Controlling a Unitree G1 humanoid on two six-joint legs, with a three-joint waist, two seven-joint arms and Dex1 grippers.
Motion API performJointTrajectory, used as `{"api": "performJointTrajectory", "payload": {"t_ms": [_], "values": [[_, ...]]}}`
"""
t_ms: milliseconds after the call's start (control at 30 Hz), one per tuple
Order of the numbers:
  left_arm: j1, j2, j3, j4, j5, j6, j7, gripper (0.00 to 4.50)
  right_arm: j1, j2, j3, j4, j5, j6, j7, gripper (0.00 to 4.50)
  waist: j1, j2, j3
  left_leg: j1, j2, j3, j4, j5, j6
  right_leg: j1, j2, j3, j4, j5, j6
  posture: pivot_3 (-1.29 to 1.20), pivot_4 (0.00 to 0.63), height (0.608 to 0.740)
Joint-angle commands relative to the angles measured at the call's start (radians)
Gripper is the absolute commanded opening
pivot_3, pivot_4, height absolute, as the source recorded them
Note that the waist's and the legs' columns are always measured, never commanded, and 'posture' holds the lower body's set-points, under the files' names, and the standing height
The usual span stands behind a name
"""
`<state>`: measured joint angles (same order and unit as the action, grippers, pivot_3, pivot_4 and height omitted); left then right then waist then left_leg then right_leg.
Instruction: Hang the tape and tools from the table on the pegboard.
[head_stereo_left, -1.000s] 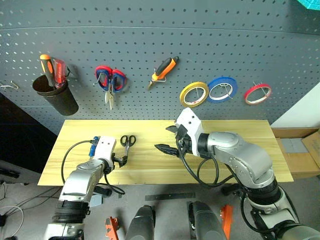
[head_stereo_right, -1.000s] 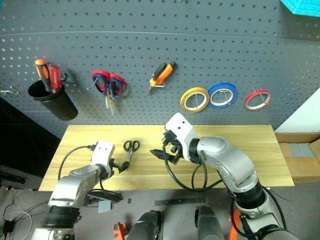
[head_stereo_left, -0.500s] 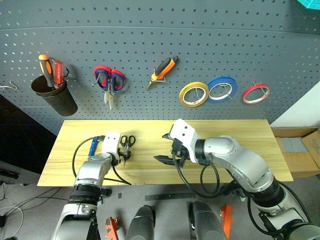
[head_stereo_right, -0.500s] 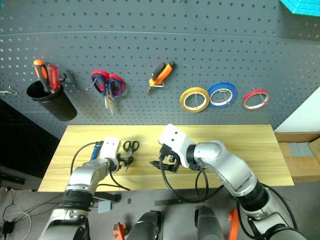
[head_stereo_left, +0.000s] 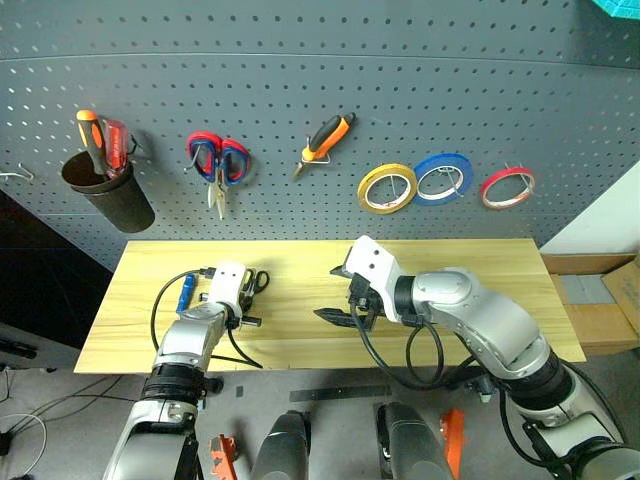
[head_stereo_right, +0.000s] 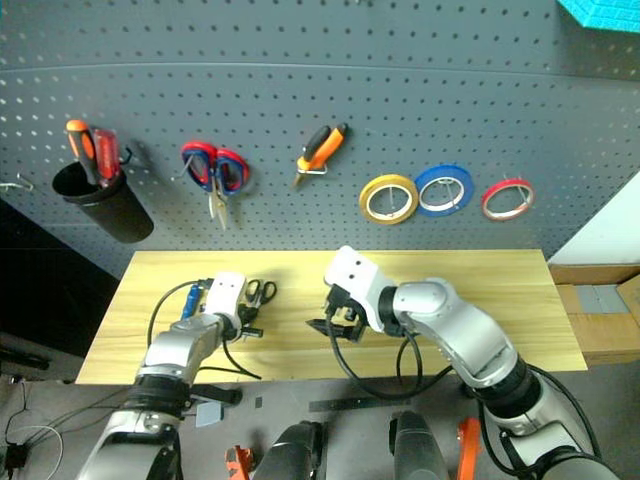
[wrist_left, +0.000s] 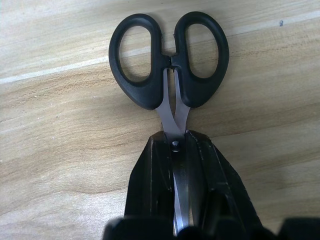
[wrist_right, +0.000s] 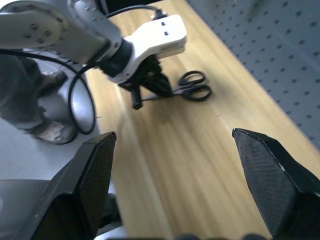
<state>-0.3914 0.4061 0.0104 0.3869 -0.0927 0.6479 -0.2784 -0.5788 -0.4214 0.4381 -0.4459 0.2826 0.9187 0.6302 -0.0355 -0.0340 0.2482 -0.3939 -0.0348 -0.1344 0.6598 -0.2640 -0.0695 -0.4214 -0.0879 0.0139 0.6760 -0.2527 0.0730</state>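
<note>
Two black fingers of the left gripper clamp the scissors blades on the table; right gripper gapes empty

Silver arms, white wrists — black cables, claws.

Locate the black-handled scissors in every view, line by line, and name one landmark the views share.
Left eye: black-handled scissors on the table's left part.
Right eye: same spot.
Left wrist: centre, handles away, blades between the left gripper fingers.
Right wrist: upper middle.
Shared landmark: the left gripper clamping the blades.
</note>
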Motion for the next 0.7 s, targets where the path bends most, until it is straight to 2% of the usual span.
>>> {"api": "performJointTrajectory", "payload": {"t_ms": [33, 267, 367, 467, 700], "values": [[0.09, 0.021, 0.005, -0.074, 0.019, -0.053, -0.013, 0.09, -0.01, -0.019, -0.03, -0.022, -0.024, -0.063, 0.005, 3.81, -0.001, 0.0, 0.0, 0.0, 0.0, 0.0, 0.0, 0.0, 0.0, 0.0, 0.0, 0.0, 0.0, 0.0, 0.0, -0.04, 0.207, 0.74], [0.263, 0.019, 0.143, -0.349, -0.092, -0.192, -0.077, 0.09, 0.015, -0.074, -0.089, -0.06, -0.024, -0.144, 0.033, 3.81, -0.002, 0.0, 0.0, -0.003, 0.001, -0.001, -0.001, 0.0, 0.0, -0.001, 0.0, -0.001, -0.003, 0.0, 0.0, -0.06, 0.21, 0.74], [0.365, 0.028, 0.214, -0.545, -0.161, -0.272, -0.139, 0.09, 0.042, -0.12, -0.142, -0.1, 0.006, -0.199, 0.085, 3.81, 0.003, 0.0, 0.0, -0.004, 0.001, -0.001, 0.0, 0.0, 0.0, -0.001, -0.001, -0.002, -0.005, 0.0, 0.0, -0.06, 0.208, 0.74], [0.439, 0.038, 0.283, -0.735, -0.229, -0.28, -0.168, 0.09, 0.068, -0.16, -0.19, -0.135, 0.042, -0.245, 0.143, 3.81, 0.004, 0.0, 0.0, -0.005, 0.002, 0.0, -0.002, -0.001, 0.001, 0.001, -0.001, -0.003, -0.011, 0.001, 0.001, -0.04, 0.202, 0.74], [0.482, 0.064, 0.343, -0.93, -0.235, -0.318, -0.147, 0.09, 0.07, -0.17, -0.217, -0.101, 0.064, -0.354, 0.215, 3.81, 0.005, 0.0, 0.0, -0.005, 0.002, 0.001, -0.002, -0.002, 0.003, 0.001, 0.0, -0.003, -0.013, 0.001, 0.001, -0.02, 0.187, 0.74]]}}
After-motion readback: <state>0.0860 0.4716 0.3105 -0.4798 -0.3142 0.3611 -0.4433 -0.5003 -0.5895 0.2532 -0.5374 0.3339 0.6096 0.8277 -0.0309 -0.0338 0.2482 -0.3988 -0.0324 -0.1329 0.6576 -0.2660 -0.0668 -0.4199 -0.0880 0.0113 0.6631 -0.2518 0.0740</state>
